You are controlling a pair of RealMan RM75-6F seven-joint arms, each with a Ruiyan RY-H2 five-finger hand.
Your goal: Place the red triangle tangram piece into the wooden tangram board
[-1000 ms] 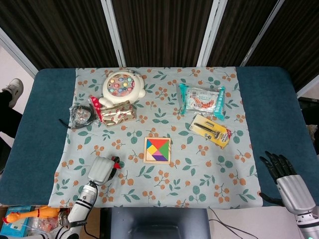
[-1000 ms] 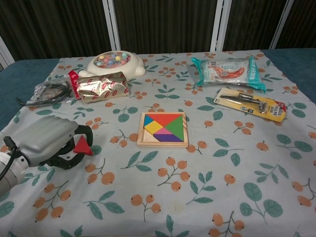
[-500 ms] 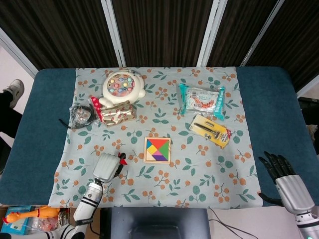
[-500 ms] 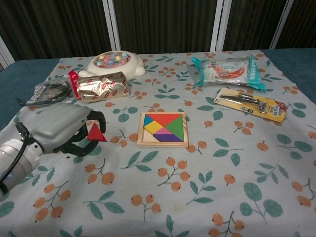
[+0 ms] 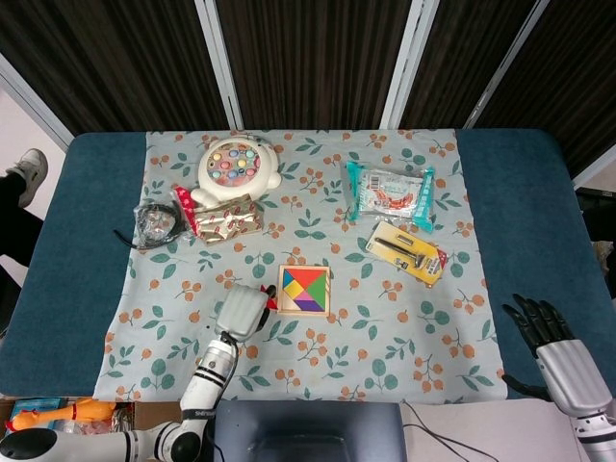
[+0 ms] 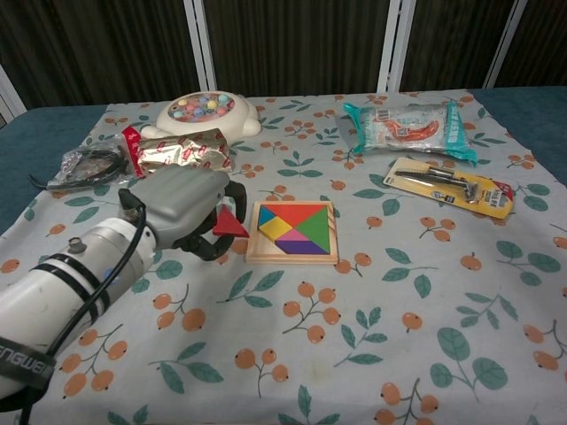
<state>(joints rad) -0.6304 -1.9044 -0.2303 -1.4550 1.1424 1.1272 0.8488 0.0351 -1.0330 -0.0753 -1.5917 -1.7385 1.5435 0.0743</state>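
My left hand pinches the red triangle piece just left of the wooden tangram board, close to its left edge. The board lies flat mid-table and shows orange, green, yellow, blue and purple pieces, with an empty gap at its lower left. My right hand rests at the table's front right corner, fingers spread, holding nothing; the chest view does not show it.
A round fishing toy, a gold-wrapped pack and a black bundle lie at the back left. A teal snack bag and a yellow tool pack lie at the back right. A floral cloth covers the table.
My left hand has carried the red triangle rightward from the cloth's front left to the board's left edge. The right hand has stayed put.
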